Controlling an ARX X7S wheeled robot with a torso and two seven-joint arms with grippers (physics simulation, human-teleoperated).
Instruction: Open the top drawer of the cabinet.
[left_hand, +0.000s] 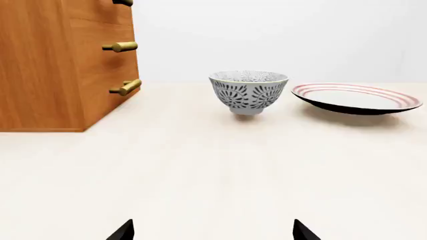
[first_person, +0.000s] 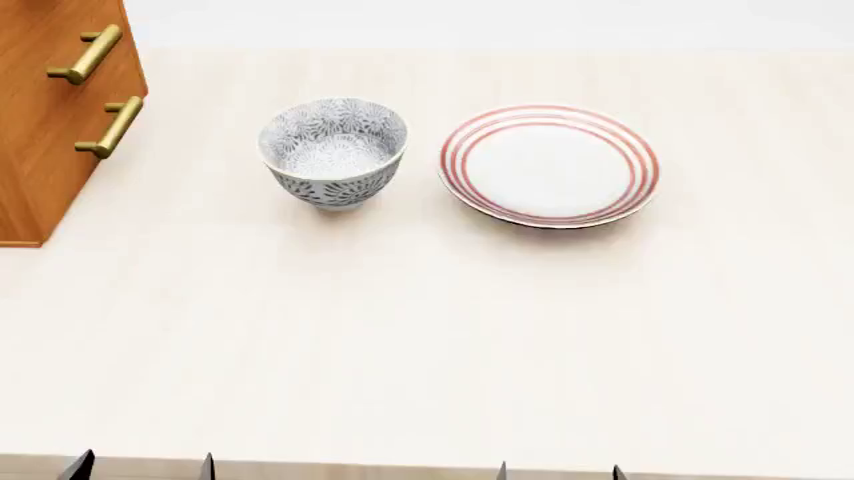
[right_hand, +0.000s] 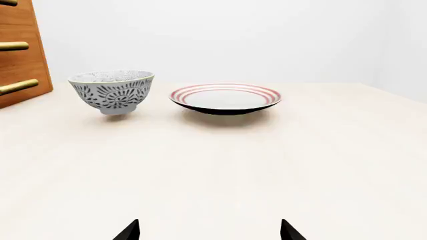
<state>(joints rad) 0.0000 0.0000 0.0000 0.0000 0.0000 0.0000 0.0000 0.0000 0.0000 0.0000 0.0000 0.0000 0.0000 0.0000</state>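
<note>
Low at the near edge, the left hand (first_person: 140, 466) and right hand (first_person: 558, 471) show only dark fingertips, spread apart, holding nothing. Beyond, on the pale wooden desk (first_person: 427, 330), stand one grey patterned bowl (first_person: 334, 152) and one red-ringed white plate (first_person: 549, 165). Far left, the orange-brown wooden cabinet (first_person: 47, 120) is cropped; two brass bar handles show, the top drawer (left_hand: 100, 10) barely visible.

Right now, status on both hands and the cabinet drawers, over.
Left hand and right hand open, empty, low over the table. Cabinet far left, visible drawers shut, handles untouched. Bowl and plate stand clear of it.
</note>
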